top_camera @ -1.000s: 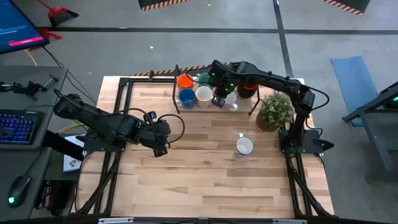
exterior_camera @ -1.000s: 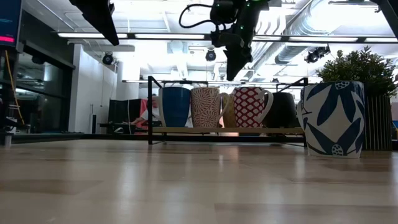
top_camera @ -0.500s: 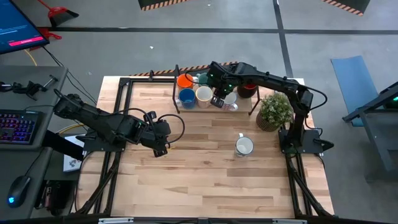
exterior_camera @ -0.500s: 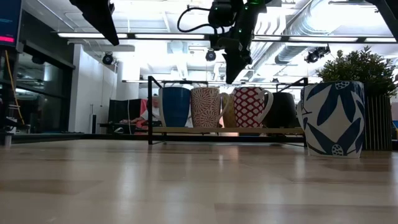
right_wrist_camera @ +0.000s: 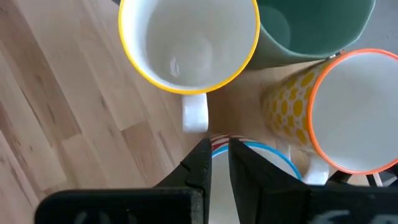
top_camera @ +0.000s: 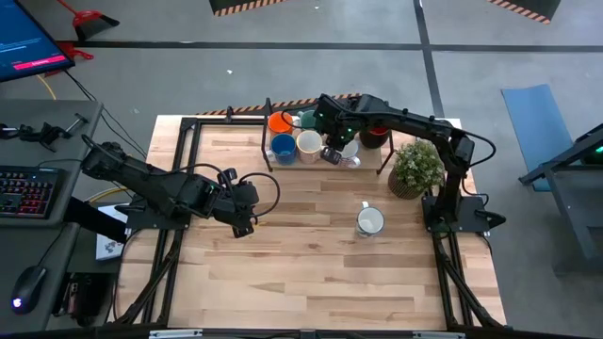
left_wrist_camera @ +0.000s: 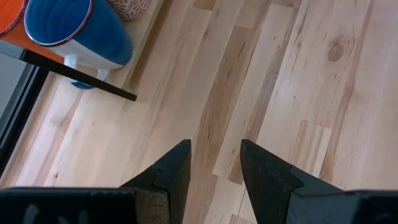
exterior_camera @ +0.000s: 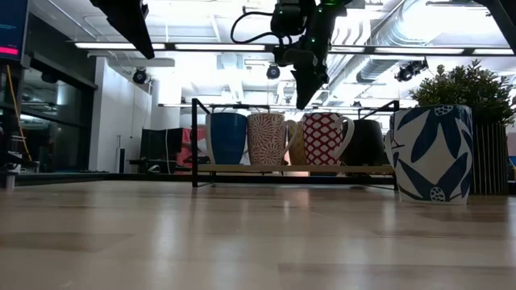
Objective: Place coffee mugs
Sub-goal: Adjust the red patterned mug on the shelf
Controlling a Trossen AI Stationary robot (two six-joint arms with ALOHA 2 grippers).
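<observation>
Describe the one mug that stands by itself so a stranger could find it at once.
Start at the bushy potted plant on the right side of the wooden table. Just in front of it, towards the table's middle, stands a lone mug, white inside with a blue-and-white leaf pattern. Every other mug sits on the black-framed rack at the back edge.

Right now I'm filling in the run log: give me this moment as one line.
right gripper: nearly shut, holding rim of blue-rimmed mug on rack | left gripper: open, empty, over table | one mug off rack

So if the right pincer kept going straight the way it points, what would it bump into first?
Probably the rack under the blue-rimmed mug held in the right pincer tips; depth is unclear.
</observation>
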